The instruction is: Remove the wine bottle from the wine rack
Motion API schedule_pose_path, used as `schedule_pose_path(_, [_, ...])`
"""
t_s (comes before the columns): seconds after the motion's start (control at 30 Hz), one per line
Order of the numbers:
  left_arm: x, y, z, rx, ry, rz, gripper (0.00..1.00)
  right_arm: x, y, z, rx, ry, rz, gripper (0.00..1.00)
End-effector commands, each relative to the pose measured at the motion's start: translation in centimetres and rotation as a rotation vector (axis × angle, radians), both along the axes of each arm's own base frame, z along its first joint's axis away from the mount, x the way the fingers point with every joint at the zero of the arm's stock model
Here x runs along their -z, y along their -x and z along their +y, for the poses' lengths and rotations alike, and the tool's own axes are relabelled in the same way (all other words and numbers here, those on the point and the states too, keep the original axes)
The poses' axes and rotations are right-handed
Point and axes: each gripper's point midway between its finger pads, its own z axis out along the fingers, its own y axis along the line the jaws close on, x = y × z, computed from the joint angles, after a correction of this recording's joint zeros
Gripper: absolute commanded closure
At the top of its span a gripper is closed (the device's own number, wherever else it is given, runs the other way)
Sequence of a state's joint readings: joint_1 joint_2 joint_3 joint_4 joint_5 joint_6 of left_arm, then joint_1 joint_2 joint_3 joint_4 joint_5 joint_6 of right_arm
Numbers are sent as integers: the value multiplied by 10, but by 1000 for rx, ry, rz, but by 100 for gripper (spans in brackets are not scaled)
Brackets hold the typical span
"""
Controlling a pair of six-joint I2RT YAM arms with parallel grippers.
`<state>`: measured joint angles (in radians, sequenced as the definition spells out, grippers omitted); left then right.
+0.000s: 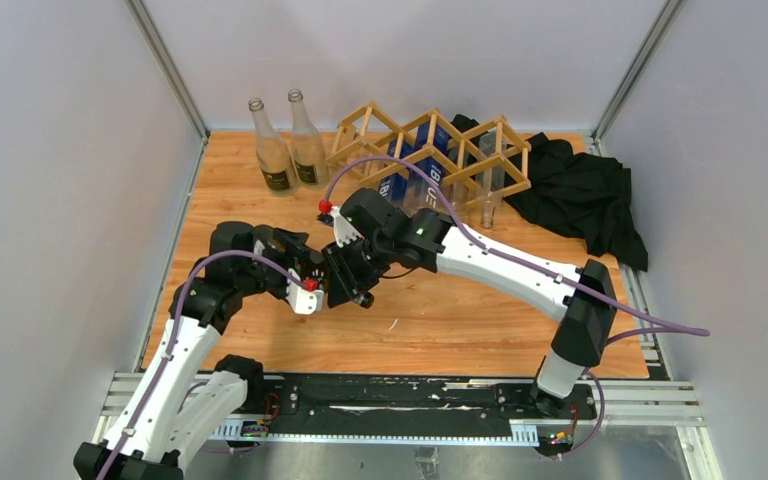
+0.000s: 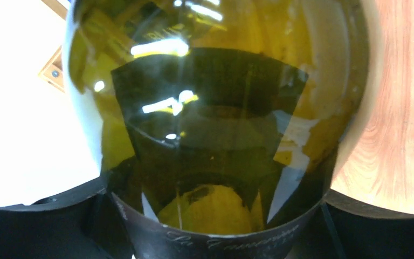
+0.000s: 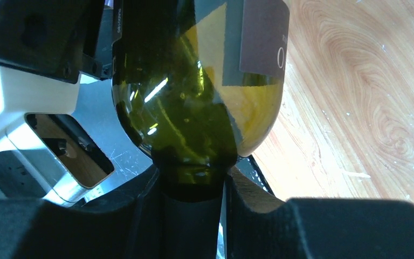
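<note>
The wine bottle [image 2: 210, 108] is dark green glass with a dark label. It is off the rack, over the middle of the table, held between both arms. My left gripper [image 2: 210, 229] is closing on the bottle's wide body, a finger on each side. My right gripper [image 3: 194, 213] is shut on the bottle's neck [image 3: 194, 178], just below the shoulder. In the top view the two grippers [image 1: 312, 272] [image 1: 352, 270] meet and hide most of the bottle. The wine rack [image 1: 430, 150], a light wood lattice, stands at the back, behind the grippers.
Two clear bottles [image 1: 273, 150] [image 1: 307, 145] stand at the back left beside the rack. Blue bottles [image 1: 430, 165] and a clear one [image 1: 488, 190] rest in the rack. A black cloth [image 1: 580, 195] lies at the back right. The wooden table [image 1: 460, 320] has grey walls on three sides.
</note>
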<state>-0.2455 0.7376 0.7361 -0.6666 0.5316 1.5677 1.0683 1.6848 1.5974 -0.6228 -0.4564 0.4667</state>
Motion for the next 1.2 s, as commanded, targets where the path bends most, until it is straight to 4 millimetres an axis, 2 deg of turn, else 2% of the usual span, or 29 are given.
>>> schedule_pose_path(0.0, [-18, -1, -8, 12, 54, -23, 28, -38, 5, 18, -73, -117, -110, 93])
schedule_pose_path(0.03, [-20, -1, -9, 7, 68, -16, 36, -38, 3, 16, -62, -111, -121, 84])
schedule_pose_path(0.07, [-21, 1, -10, 4, 79, -11, 49, -39, -1, 14, -45, -104, -136, 69])
schedule_pose_path(0.13, [-22, 4, -11, 2, 97, -4, 67, -40, -7, 10, -16, -98, -163, 52])
schedule_pose_path(0.17, [-23, 4, -11, -2, 111, -4, 80, -43, -10, 7, -1, -99, -179, 45])
schedule_pose_path(0.23, [-30, 2, -12, -38, 175, -8, 100, -50, -18, 1, 39, -101, -213, 34])
schedule_pose_path(0.4, [-56, -3, -16, -156, 409, 28, 100, -84, -45, -28, 193, -145, -339, 24])
schedule_pose_path(0.5, [-62, -4, -19, -243, 541, 151, 100, -111, -53, -46, 269, -221, -411, 21])
schedule_pose_path(0.67, [-78, -7, -26, -360, 766, 328, 100, -150, -60, -82, 384, -345, -524, 17])
schedule_pose_path(0.73, [-90, -9, -31, -401, 872, 403, 100, -152, -59, -90, 401, -394, -559, 14])
schedule_pose_path(0.87, [-122, -15, -40, -448, 1051, 530, 100, -157, -53, -95, 402, -523, -609, 9])
schedule_pose_path(0.9, [-135, -15, -43, -440, 1099, 558, 100, -157, -52, -94, 399, -541, -612, 8])
schedule_pose_path(1.07, [-180, -9, -62, -372, 1264, 727, 100, -146, -44, -77, 322, -561, -575, 7])
schedule_pose_path(1.17, [-202, -3, -69, -318, 1322, 793, 100, -147, -42, -65, 289, -602, -556, 6])
